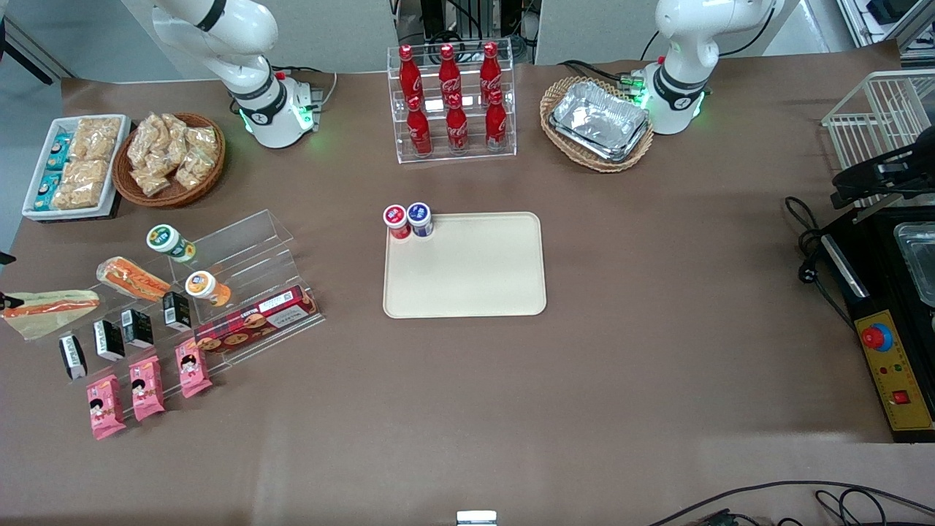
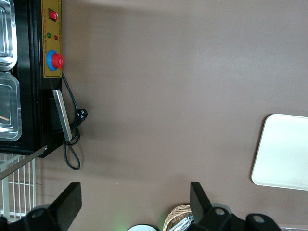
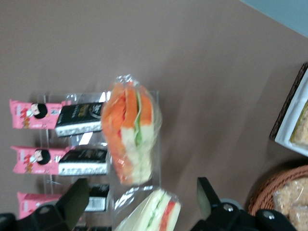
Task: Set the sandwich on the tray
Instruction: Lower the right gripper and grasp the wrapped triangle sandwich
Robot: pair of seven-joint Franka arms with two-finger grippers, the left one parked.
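The sandwich (image 1: 45, 306), a clear-wrapped wedge of pale bread with orange and green filling, lies flat on a clear stand toward the working arm's end. In the right wrist view the sandwich (image 3: 155, 212) sits between the two dark fingers (image 3: 73, 199) of my gripper (image 3: 142, 186), which hovers open above it without touching. Almost none of the gripper shows in the front view. The cream-beige tray (image 1: 467, 281) lies at the middle of the table, and its corner also shows as the tray (image 2: 284, 154) in the left wrist view.
An orange-topped wrapped roll (image 1: 131, 278) lies beside the sandwich. Black packets (image 1: 109, 339), pink packets (image 1: 146, 387), a biscuit box (image 1: 256, 319) and a clear stand (image 1: 241, 248) crowd that area. Two small cans (image 1: 407, 220) stand on the tray's corner.
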